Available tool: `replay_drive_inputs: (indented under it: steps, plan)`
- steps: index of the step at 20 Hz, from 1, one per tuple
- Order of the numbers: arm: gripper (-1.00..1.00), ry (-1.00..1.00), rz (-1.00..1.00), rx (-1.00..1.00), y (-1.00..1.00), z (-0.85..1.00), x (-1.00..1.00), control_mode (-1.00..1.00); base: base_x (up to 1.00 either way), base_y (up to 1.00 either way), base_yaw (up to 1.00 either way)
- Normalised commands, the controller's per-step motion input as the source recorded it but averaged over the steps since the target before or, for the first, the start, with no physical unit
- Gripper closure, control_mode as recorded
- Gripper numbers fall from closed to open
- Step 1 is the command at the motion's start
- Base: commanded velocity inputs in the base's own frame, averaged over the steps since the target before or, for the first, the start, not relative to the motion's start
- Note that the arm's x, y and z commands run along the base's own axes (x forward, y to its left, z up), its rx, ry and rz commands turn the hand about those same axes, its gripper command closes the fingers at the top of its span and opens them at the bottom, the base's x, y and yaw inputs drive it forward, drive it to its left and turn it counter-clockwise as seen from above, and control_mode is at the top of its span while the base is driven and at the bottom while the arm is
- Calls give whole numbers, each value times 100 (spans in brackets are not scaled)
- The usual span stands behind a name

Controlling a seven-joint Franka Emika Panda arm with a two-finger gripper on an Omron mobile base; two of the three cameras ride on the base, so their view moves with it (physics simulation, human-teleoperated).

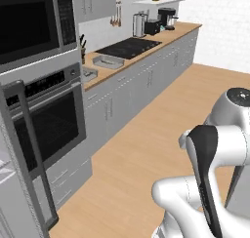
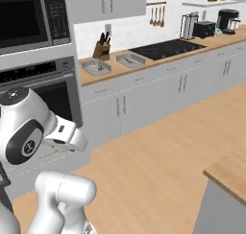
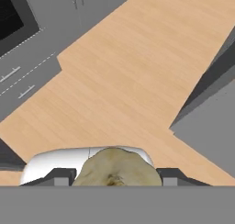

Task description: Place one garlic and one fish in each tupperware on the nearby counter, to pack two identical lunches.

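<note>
I have a small knobbly pale yellowish-olive garlic bulb (image 3: 115, 167) clamped between the two dark finger tips of the gripper (image 3: 114, 175), carried out over the wooden floor and well apart from the light brown wooden counter (image 2: 192, 50) where it belongs. The two shallow grey rectangular tupperware containers sit side by side there: one (image 2: 96, 67) nearer the wall oven and one (image 2: 130, 60) just beside the black glass cooktop (image 2: 166, 49). My worry is the carry: the bulb is rounded and lumpy, so I judge the fingers bear on only a small patch of it, and a sharp swing of the arm or a jolt from the base could roll it out onto the floor. The wall oven column stands close to the first container, so a wide swing of the arm on approach might clip it. I also risk doubling up garlic in one container, because from the base views I cannot make out what either already holds; they are too small and shallow-angled. I see no olive-brown fish. The finger tips are cut off at the bottom of the hand view, so the actual contact is hidden.
</note>
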Motion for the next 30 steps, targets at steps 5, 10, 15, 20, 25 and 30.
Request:
replay_drive_inputs:
  steps: [5, 10, 15, 20, 25, 30]
  plan:
    - [100, 0, 0, 0, 0, 0, 0, 100, 100, 0, 3]
    - [100, 0, 0, 0, 0, 0, 0, 100, 100, 0, 4]
    - [100, 0, 0, 0, 0, 0, 0, 100, 100, 0, 4]
    - [100, 0, 0, 0, 0, 0, 0, 100, 100, 0, 3]
    - [100, 0, 0, 0, 0, 0, 0, 100, 100, -6, 5]
    - [100, 0, 0, 0, 0, 0, 0, 100, 100, -55, 31]
